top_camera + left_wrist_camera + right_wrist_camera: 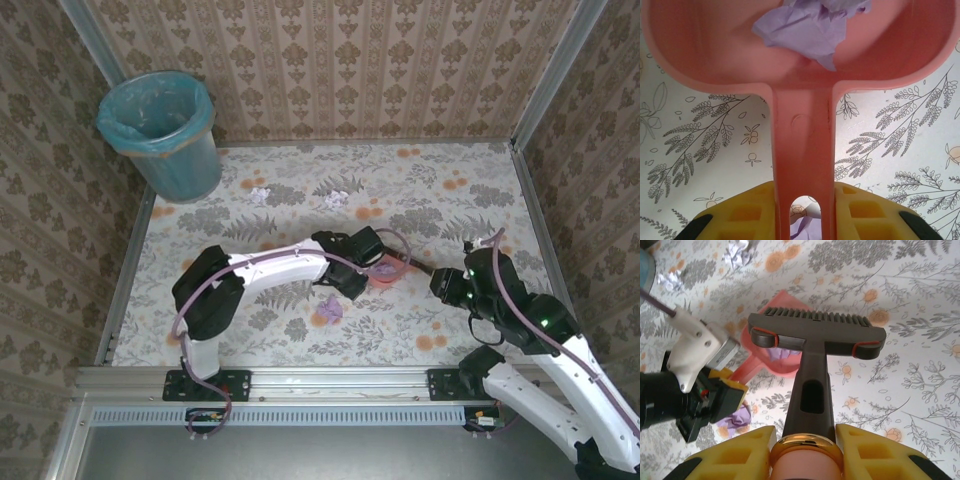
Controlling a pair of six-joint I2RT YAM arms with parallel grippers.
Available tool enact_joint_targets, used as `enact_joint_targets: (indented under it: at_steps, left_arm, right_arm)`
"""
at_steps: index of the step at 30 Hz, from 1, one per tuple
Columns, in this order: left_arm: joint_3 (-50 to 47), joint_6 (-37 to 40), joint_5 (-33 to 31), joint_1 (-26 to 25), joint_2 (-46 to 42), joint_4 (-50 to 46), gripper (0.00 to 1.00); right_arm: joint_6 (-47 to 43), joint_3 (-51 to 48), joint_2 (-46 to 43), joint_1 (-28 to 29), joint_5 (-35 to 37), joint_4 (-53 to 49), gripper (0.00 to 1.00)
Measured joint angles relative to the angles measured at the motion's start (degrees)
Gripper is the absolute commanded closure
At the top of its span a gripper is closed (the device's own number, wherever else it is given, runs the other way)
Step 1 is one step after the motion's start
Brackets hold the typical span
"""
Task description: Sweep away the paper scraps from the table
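My left gripper (352,262) (802,212) is shut on the handle of a pink dustpan (386,272) (715,70) (751,360) held above the table (480,200). A lilac paper scrap (805,30) (777,352) lies inside the pan. My right gripper (446,283) (805,440) is shut on the handle of a dark brush (418,267) (815,330), whose head stands at the pan's mouth. Another lilac scrap (329,310) (737,416) lies on the cloth near the left gripper. Two white scraps (259,195) (337,198) lie farther back.
A teal bin (165,130) with a liner stands at the back left corner. Brown patterned walls close the table on three sides. A metal rail (300,378) runs along the near edge.
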Motion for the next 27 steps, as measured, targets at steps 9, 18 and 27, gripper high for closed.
enact_joint_targets:
  at_steps: [9, 18, 27]
  left_arm:
    - [-4.2, 0.4, -3.6, -0.7, -5.0, 4.7, 1.0]
    - [-6.6, 0.4, -5.3, -0.7, -9.7, 6.8, 1.0]
    - [-7.1, -2.6, -8.8, 0.9, -20.8, 3.1, 1.0]
  right_arm:
    - [1.6, 0.0, -8.2, 0.0, 6.3, 0.2, 1.0]
    - [2.0, -3.3, -15.2, 0.0, 15.0, 3.3, 1.0]
    - [-3.5, -14.1, -17.1, 0.0, 16.4, 16.1, 1.0]
